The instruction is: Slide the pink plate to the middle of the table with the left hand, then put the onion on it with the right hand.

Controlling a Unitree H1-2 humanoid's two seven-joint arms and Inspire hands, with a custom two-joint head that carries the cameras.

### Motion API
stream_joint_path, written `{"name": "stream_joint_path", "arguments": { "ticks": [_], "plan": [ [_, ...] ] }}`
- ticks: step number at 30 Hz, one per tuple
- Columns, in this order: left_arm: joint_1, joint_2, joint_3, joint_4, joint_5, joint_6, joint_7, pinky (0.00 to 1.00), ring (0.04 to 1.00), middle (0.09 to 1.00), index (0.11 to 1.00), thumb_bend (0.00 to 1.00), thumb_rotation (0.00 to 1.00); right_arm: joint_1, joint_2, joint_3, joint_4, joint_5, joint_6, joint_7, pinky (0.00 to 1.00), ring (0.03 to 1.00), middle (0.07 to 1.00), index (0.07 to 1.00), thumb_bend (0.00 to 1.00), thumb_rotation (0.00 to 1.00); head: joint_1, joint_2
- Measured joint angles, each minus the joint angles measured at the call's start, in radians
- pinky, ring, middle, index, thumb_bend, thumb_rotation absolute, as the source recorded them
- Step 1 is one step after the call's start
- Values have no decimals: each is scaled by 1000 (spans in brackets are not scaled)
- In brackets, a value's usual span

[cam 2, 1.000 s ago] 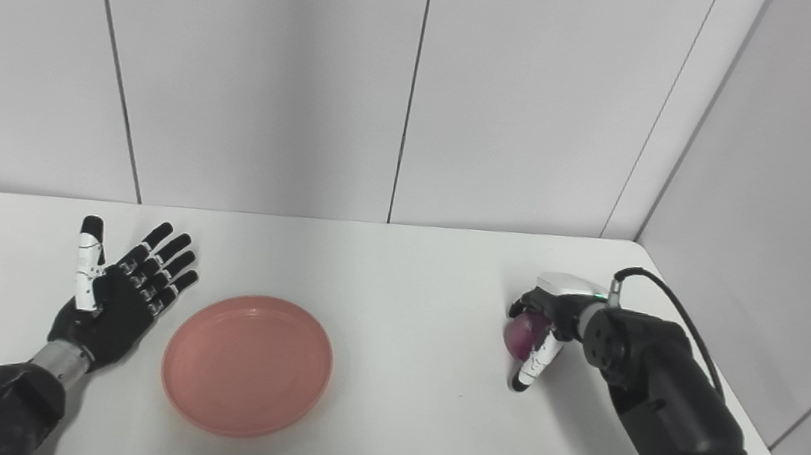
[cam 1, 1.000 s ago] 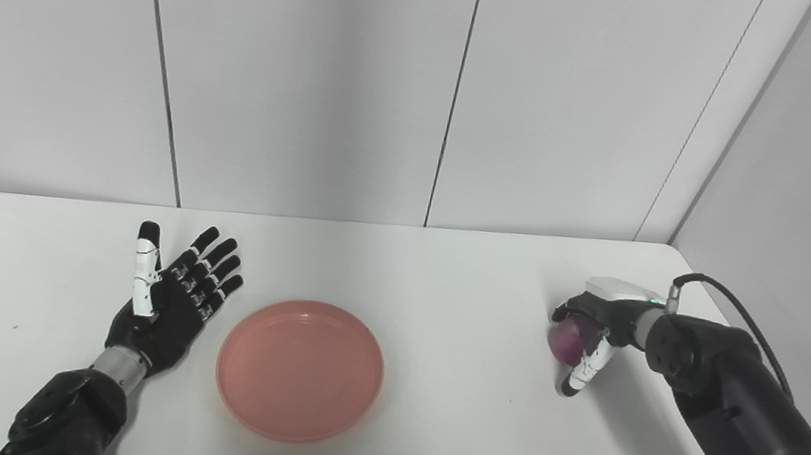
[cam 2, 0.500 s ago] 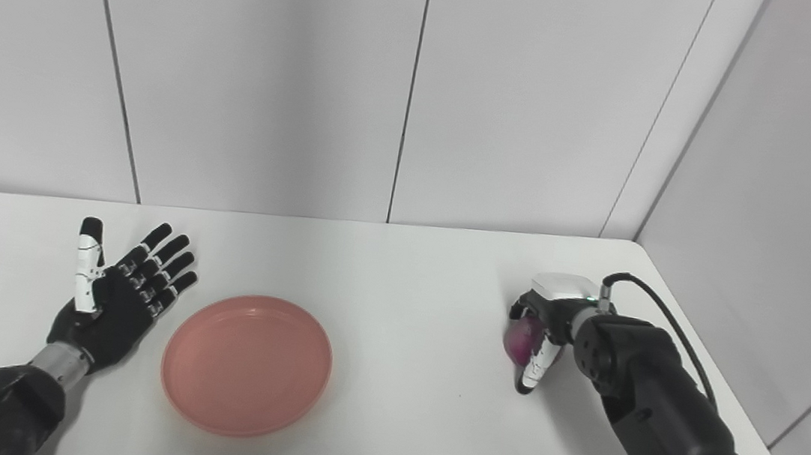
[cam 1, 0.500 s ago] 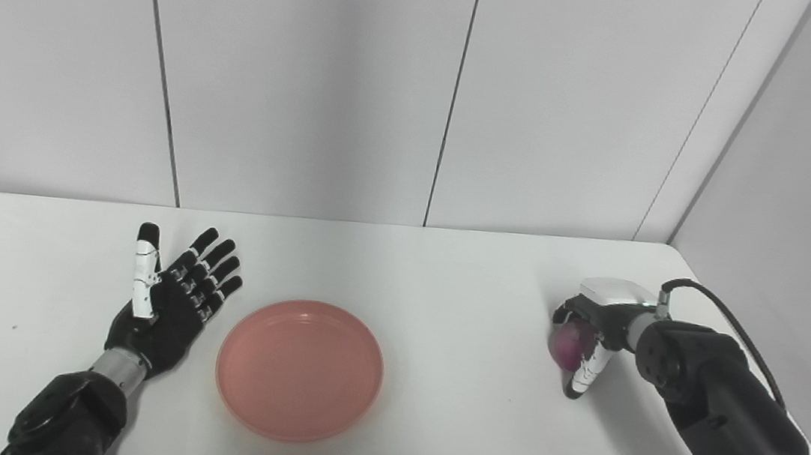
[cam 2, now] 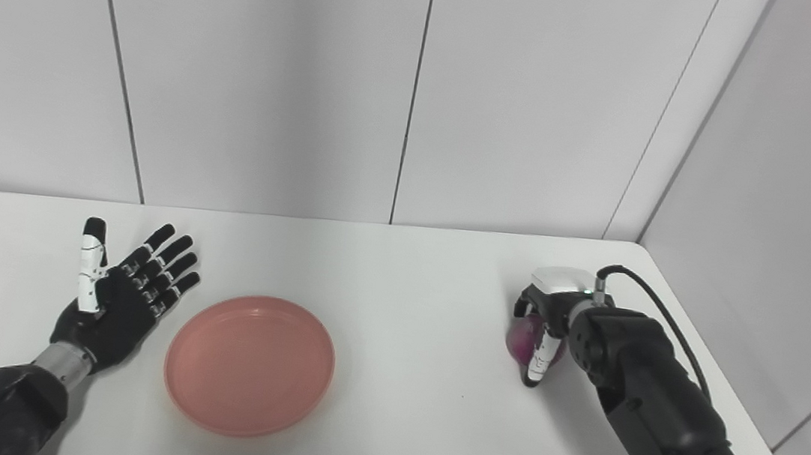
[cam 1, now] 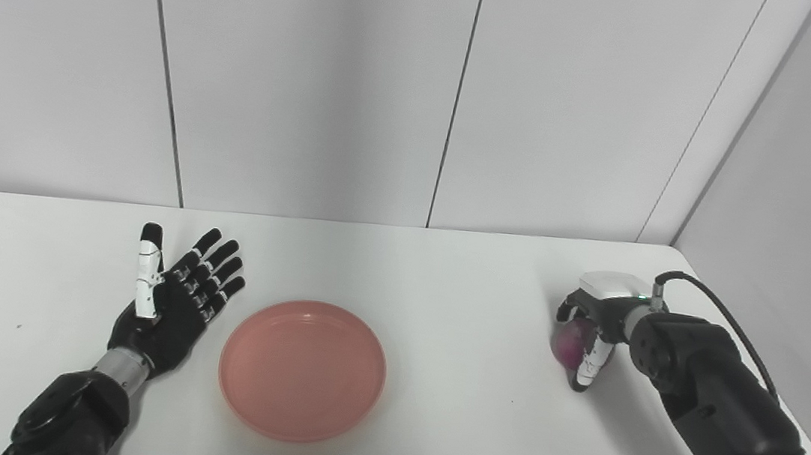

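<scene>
The onion (cam 1: 569,344) sits inside the right robot hand (cam 1: 588,330), fingers closed around it, low over the bench (cam 1: 460,278). The pink plate (cam 1: 302,370) lies well to that hand's left, nearer the left robot hand (cam 1: 176,295), which rests open, palm up, just beside the rim.

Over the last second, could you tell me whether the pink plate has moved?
No. The pink plate lies the same way beside the open left hand; its tiny shift matches the wall seams.
</scene>
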Motion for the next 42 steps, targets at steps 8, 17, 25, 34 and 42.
{"name": "stream_joint_path", "arguments": {
  "ticks": [8, 17, 25, 34, 42],
  "plan": [
    [0, 0, 1, 0, 0, 0, 0, 1000, 1000, 966, 1000, 773, 1000, -1, -2, 6, 7, -9, -3, -2, 417, 524, 611, 669, 882, 141, -2, 0],
    [1, 0, 1, -1, 0, 0, 0, 1000, 1000, 966, 1000, 770, 1000, -14, -5, 18, 23, -18, -6, 7, 261, 371, 521, 628, 796, 121, 0, 3],
    [1, -1, 4, 0, 0, 0, 0, 1000, 999, 968, 1000, 769, 1000, -19, -5, 17, 39, -13, -6, 8, 244, 338, 478, 495, 526, 144, -2, 3],
    [2, -1, 4, -2, 0, 0, 0, 1000, 1000, 975, 1000, 763, 1000, -18, -11, 16, 35, 2, -5, 13, 253, 347, 491, 493, 519, 149, -2, 5],
    [2, 0, 4, -1, 0, 0, 0, 1000, 1000, 974, 1000, 769, 1000, -15, -24, 10, 10, 13, -4, 51, 283, 404, 563, 492, 520, 151, -2, 5]
  ]
}}
